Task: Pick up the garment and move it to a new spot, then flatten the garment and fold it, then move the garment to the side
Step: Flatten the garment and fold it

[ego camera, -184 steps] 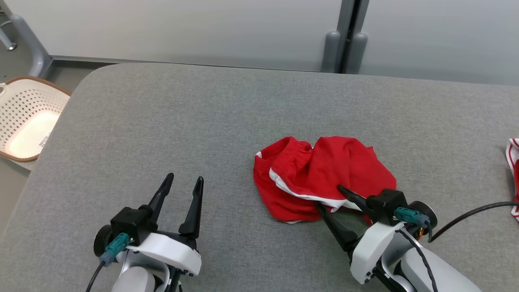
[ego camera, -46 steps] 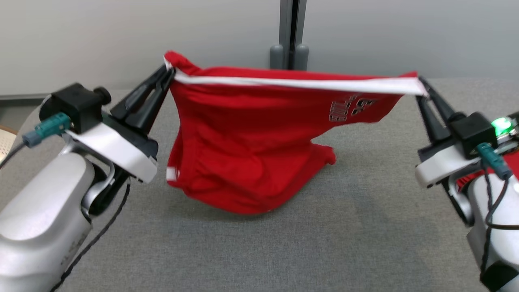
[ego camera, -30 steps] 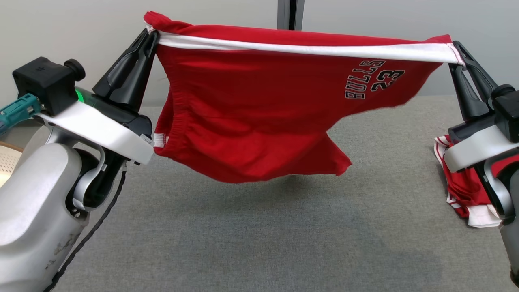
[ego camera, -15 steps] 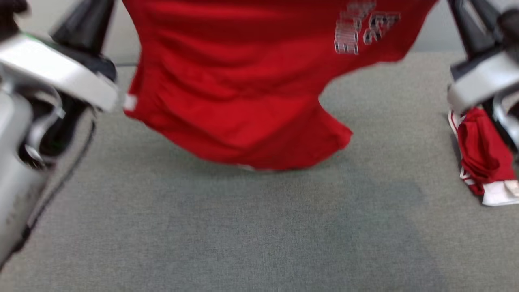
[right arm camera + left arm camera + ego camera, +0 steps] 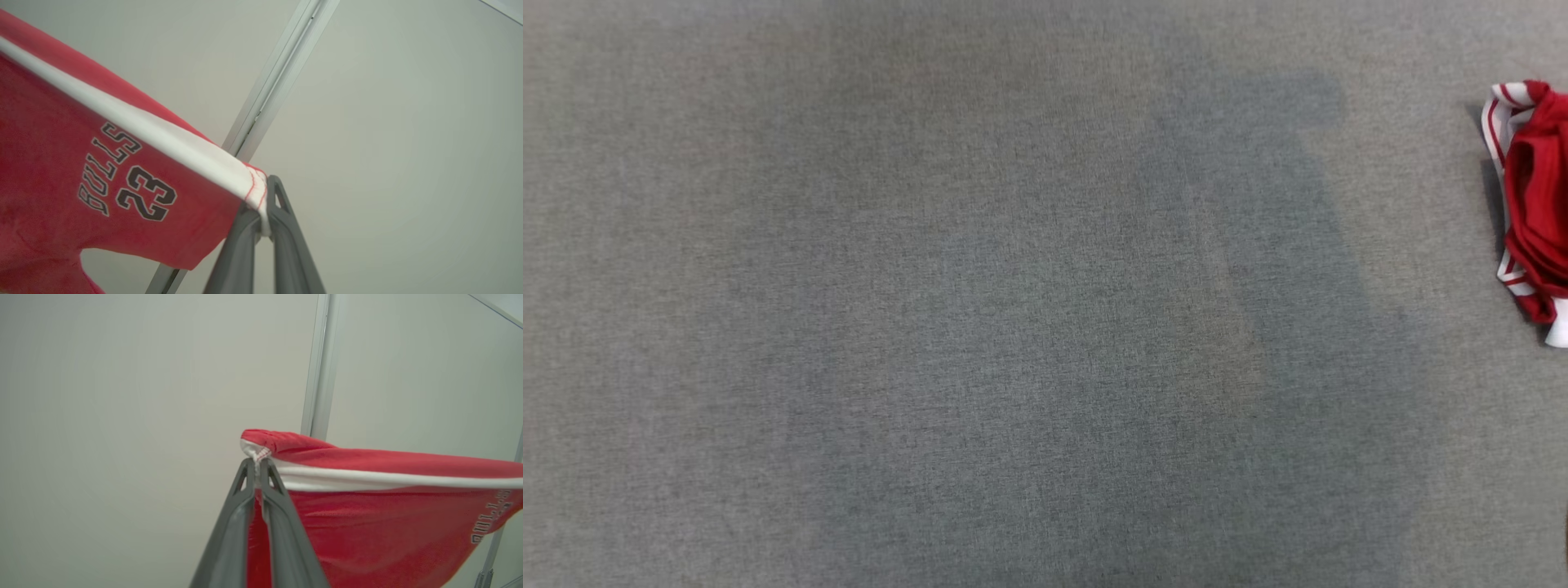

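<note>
The grey table [image 5: 931, 327] was covered with fabric; a crumpled red-and-white cloth [image 5: 1535, 212] lay on it at the view's right edge

Two red white-trimmed fabric garments, hanging garment [image 5: 388, 526], crumpled garment [image 5: 1535, 204], two dark grippers, left gripper [image 5: 257, 463], right gripper [image 5: 264, 204], one grey fabric worktop [image 5: 931, 327].

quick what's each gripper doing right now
Left gripper: shut on the red garment, at one corner of its white-trimmed edge.
Right gripper: shut on the opposite corner of that edge.
</note>
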